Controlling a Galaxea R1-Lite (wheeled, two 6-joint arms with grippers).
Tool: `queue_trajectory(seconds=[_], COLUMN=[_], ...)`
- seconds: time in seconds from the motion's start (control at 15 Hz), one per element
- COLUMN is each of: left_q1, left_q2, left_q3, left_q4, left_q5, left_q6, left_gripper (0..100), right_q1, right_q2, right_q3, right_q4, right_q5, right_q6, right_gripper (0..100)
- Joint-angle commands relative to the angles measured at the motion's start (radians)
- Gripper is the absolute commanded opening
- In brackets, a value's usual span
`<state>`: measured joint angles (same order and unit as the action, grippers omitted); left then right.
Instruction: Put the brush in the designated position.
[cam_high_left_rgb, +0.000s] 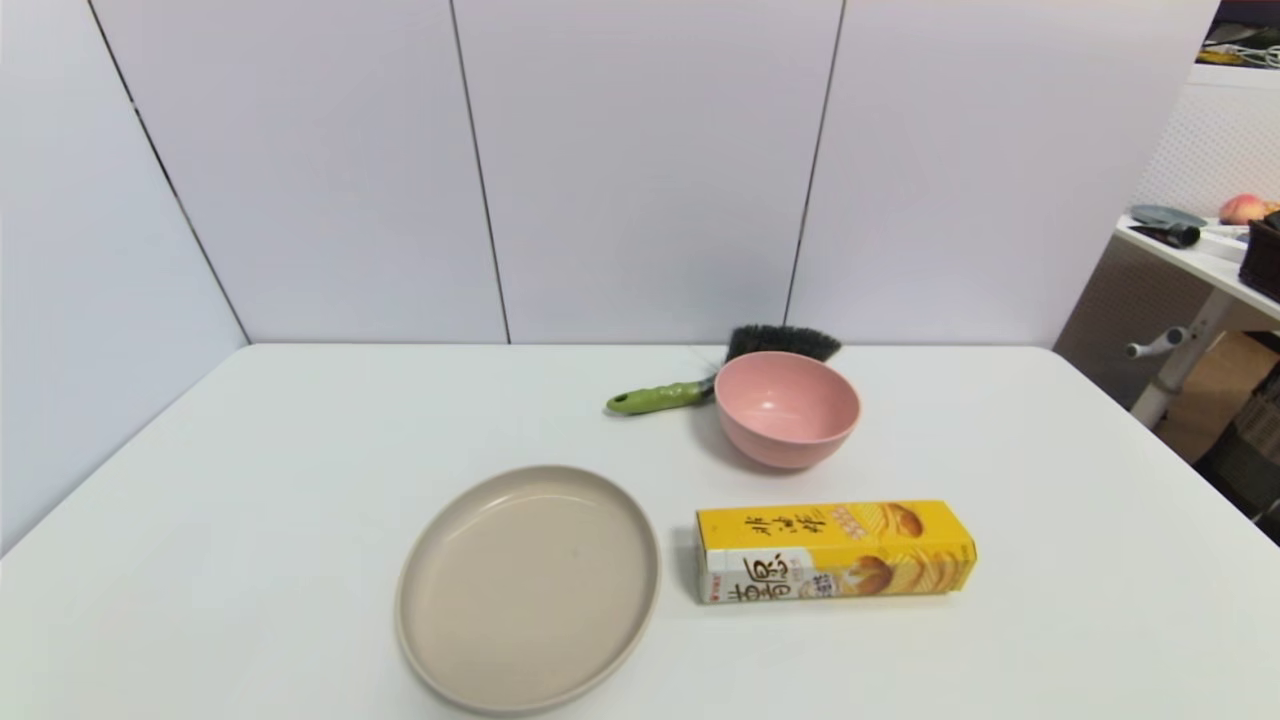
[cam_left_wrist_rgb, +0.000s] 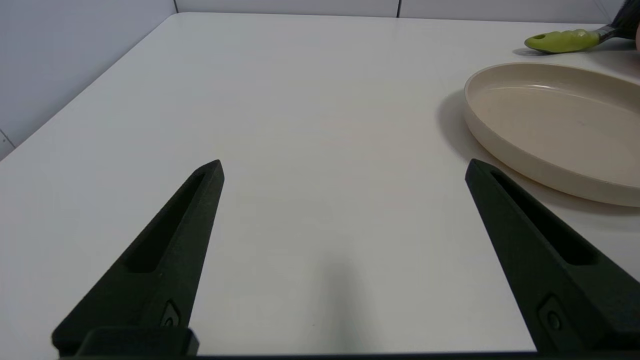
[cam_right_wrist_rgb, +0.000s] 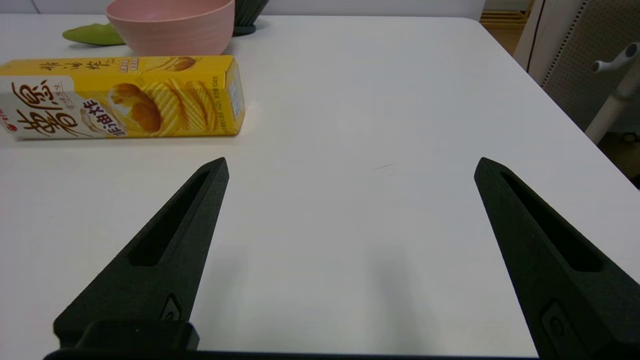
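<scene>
Pale grey panelled wall (cam_high_left_rgb: 640, 170) split by thin dark seams closes in the back and left. Smooth white tabletop (cam_high_left_rgb: 250, 480) fills the foreground. Off right, a second white desk (cam_high_left_rgb: 1195, 262) carries clutter, wood-toned floor (cam_high_left_rgb: 1215, 395) beneath.

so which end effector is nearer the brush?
Right, as a judgement. The left end effector is open beside the plate, the brush beyond it. The right end effector, also open, has the yellow box and pink bowl in between.

Overhead head view — low, table-skimming wrist views
</scene>
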<state>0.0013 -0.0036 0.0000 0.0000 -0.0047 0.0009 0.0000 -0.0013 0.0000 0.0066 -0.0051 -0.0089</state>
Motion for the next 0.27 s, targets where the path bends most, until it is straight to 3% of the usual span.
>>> queue_trajectory(seconds=[0.07, 0.27], left_q1=[0.0, 0.0], left_q2=[0.004, 0.004], left_q3=[0.0, 0.0], left_q4=[0.0, 0.0], left_q5=[0.002, 0.0], left_q6=[-0.001, 0.001], left_gripper=[100, 100], right_q1=[0.0, 0.0], right_q2=[0.001, 0.001], right_q3=[0.002, 0.002], right_q4=[0.004, 0.004], right_q5=[0.001, 0.001], right_q6=[-0.014, -0.014], right_gripper=[100, 100])
